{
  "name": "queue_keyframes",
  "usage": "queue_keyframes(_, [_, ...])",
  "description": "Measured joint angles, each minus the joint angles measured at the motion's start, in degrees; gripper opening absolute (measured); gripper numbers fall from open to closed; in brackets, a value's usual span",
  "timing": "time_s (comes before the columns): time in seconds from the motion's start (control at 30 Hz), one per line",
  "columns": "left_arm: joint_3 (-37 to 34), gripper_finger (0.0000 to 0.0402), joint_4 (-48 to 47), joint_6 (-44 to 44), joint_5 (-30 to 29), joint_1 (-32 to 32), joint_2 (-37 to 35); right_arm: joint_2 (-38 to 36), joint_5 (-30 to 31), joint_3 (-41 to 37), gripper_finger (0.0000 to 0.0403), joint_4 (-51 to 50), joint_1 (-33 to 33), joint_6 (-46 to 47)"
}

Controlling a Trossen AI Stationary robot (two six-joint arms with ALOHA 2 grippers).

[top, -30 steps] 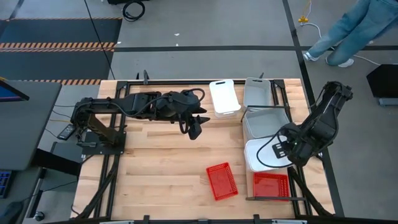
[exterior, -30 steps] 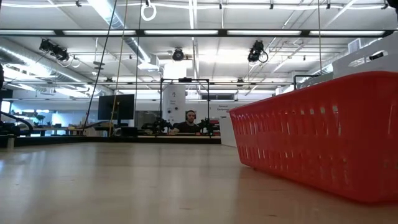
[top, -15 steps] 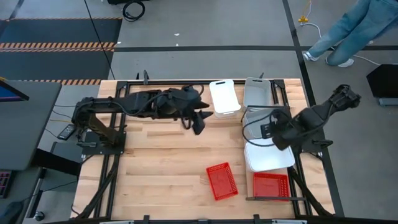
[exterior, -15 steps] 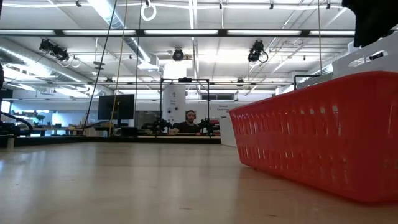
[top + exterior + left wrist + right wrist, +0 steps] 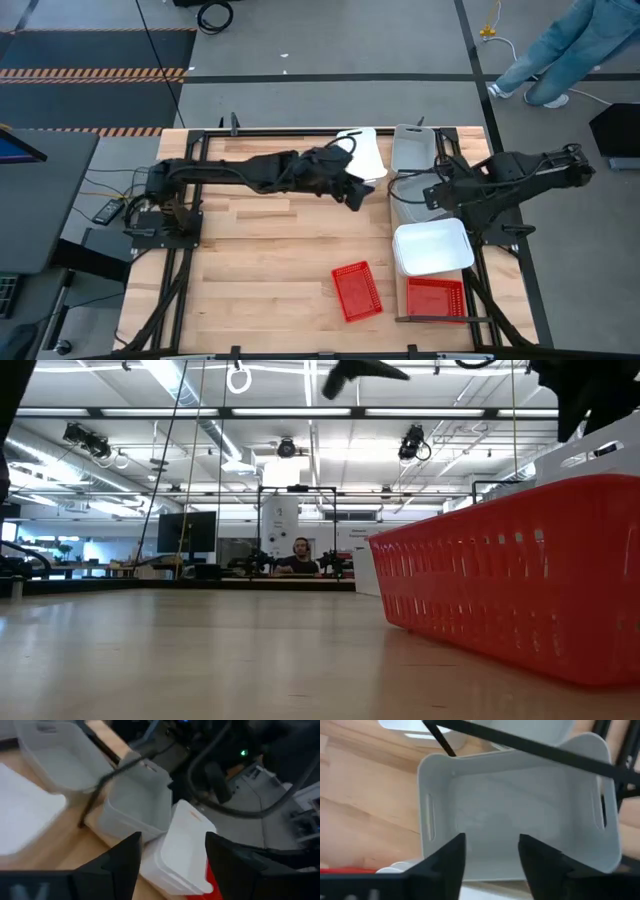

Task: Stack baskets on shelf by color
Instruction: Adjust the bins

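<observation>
Overhead view of a slatted butcher-block wooden tabletop (image 5: 250, 270) with two dark robot arms. The left gripper (image 5: 352, 193) reaches across the far middle, partly covering a white rounded-corner plastic basket (image 5: 368, 150). The right gripper (image 5: 432, 193) hovers over a light grey plastic basket (image 5: 415, 148) area. Nearer lie another white basket (image 5: 432, 247) and two red mesh-walled baskets (image 5: 357, 291), close together.

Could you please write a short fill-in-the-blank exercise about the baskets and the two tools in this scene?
1. The loose basket lying alone on the tabletop is coloured ____.
2. The right tool hangs over a light ____ basket.
3. The fingers of the left tool are ____, with nothing between them.
4. Beside the red basket on the shelf sits a ____ basket.

Missing words: red; grey; open; white
</observation>
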Motion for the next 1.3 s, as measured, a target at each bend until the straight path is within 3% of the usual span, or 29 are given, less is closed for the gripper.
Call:
queue_keyframes(0.2, [-0.1, 0.0248, 6.4, -3.8, 4.2, 0.3, 5.2, -2.3, 0.5, -0.2, 0.0243, -0.2, -8.6, -4.0])
queue_keyframes(0.33, [-0.1, 0.0246, 5.7, -4.0, 6.1, 0.2, 7.0, -1.8, 0.3, -0.2, 0.0249, 1.7, -12.5, -8.4])
queue_keyframes(0.47, [-0.1, 0.0237, 5.6, -3.4, 8.2, 0.9, 7.0, 1.1, -4.4, -0.2, 0.0248, 7.4, -13.8, -15.8])
queue_keyframes(0.83, [-0.1, 0.0208, -1.6, 8.4, 11.0, 4.5, -2.6, 12.5, -11.5, -0.2, 0.0249, 10.8, -13.7, -22.4])
queue_keyframes(1.13, [-0.1, 0.0197, -5.2, 15.9, 10.7, 6.1, -11.7, 16.1, -14.8, -0.2, 0.0248, 18.7, -10.1, -23.5])
queue_keyframes(1.3, [0.0, 0.0198, -5.6, 17.1, 10.5, 6.1, -14.7, 18.5, -15.3, -0.2, 0.0248, 17.1, -8.5, -23.4])
